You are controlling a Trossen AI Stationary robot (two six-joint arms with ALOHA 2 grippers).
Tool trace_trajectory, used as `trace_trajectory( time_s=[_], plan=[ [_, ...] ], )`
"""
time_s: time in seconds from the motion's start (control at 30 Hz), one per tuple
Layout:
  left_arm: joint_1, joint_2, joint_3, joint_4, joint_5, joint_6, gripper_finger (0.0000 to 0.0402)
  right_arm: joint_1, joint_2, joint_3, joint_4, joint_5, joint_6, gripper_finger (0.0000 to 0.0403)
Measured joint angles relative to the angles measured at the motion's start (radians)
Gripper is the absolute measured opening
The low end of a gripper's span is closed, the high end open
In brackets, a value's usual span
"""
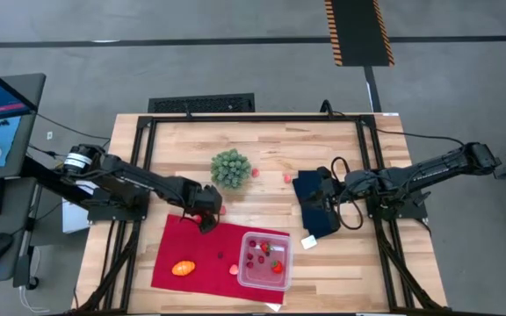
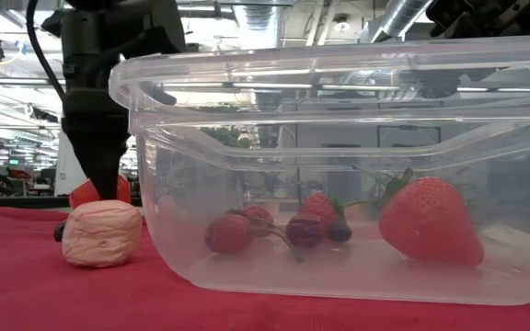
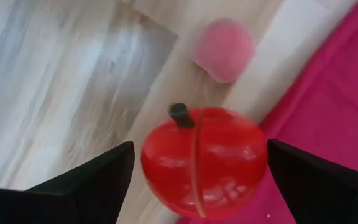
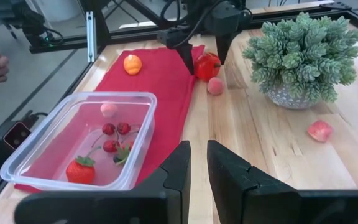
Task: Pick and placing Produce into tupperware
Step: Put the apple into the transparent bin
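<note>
Tupperware [image 2: 357,165] up close on red cloth [image 2: 63,294], strawberry [image 2: 428,221] inside | left gripper [image 3: 197,171] wide open around red apple [image 3: 204,162], probably not gripping | right gripper [image 4: 196,168] nearly closed, empty, over blue cloth [image 1: 316,211]

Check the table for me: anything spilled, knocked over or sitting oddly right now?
Nothing stands out. The tupperware sits upright on the red cloth with a strawberry and cherries inside. The left gripper, open, straddles the red apple at the cloth's edge.
</note>
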Motion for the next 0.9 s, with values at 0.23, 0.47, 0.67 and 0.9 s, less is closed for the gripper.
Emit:
trace_trajectory(
  time_s=[0.23,0.47,0.67,0.9],
  plan=[
    [0.012,0.000,0.000,0.004,0.013,-0.019,0.0353,0.000,0.000,0.000,0.000,0.000,0.000,0.0077],
    [0.012,0.000,0.000,-0.001,0.016,-0.025,0.0352,0.000,0.000,0.000,0.000,0.000,0.000,0.0077],
    [0.012,0.000,0.000,0.002,0.025,-0.031,0.0352,0.000,0.000,0.000,0.000,0.000,0.000,0.0077],
    [0.012,0.000,0.000,0.010,0.041,-0.016,0.0348,0.000,0.000,0.000,0.000,0.000,0.000,0.0077]
  ],
)
